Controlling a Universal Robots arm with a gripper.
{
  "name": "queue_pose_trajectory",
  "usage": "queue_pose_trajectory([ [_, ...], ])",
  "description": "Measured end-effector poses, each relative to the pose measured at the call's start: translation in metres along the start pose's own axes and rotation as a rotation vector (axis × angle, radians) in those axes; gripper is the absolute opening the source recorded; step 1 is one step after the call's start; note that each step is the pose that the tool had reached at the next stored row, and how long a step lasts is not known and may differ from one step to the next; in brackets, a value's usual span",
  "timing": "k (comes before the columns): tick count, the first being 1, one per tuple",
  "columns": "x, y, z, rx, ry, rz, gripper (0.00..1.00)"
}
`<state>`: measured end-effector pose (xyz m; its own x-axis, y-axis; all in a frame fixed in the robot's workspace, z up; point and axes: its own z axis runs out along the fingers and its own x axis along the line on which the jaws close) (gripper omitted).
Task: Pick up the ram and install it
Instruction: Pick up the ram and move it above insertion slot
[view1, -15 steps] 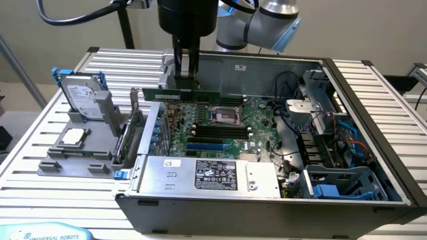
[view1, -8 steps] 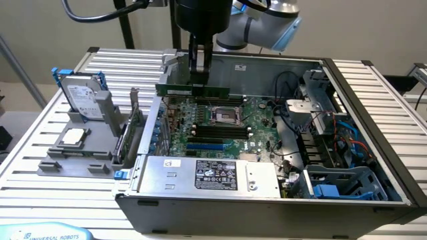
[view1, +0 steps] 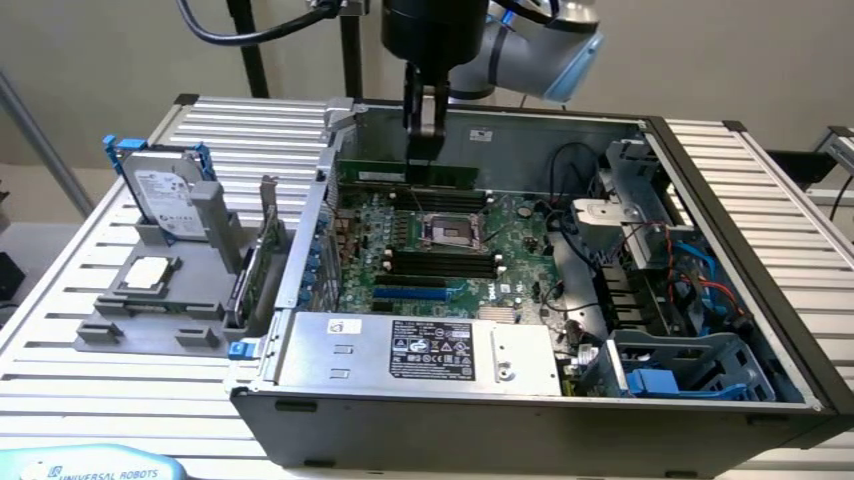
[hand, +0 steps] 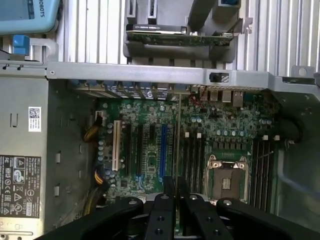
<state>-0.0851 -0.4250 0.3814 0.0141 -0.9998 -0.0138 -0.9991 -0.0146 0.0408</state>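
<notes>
Your black jaws are clamping tight on the ram (view1: 387, 173), a long, thin green stick that is hanging level and edge-down. It is hovering over the green circuit board (view1: 400, 235), beside the square metal processor socket (view1: 451, 232), inside the grey sheet-metal computer case (view1: 534, 410), which is sitting on the ribbed metal table (view1: 774, 200).

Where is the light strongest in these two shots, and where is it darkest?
Exterior view: even light, table brightest, case interior shaded. Wrist view: table glares pale, motherboard dim, jaws almost black in the foreground.
</notes>
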Motion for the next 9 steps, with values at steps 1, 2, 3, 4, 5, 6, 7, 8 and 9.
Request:
queue_pose_trajectory([
  [1,-0.003,-0.0025,0.0011,0.0000,0.0000,0.000,0.14],
  [2,-0.006,-0.0051,0.0024,0.0000,0.0000,0.000,0.14],
  [3,-0.009,-0.0078,0.0038,-0.0002,0.0001,0.000,0.14],
  [4,-0.012,-0.0105,0.0052,-0.0003,0.0001,0.000,0.14],
  [5,-0.014,-0.0135,0.0067,-0.0005,0.0000,0.000,0.14],
  [6,-0.017,-0.0167,0.0082,-0.0008,0.0001,0.000,0.14],
  [7,-0.019,-0.0201,0.0098,-0.0010,-0.0001,0.000,0.14],
  [8,-0.020,-0.0236,0.0115,-0.0012,0.0000,0.000,0.14],
  [9,-0.021,-0.0274,0.0133,-0.0013,0.0000,0.000,0.14],
])
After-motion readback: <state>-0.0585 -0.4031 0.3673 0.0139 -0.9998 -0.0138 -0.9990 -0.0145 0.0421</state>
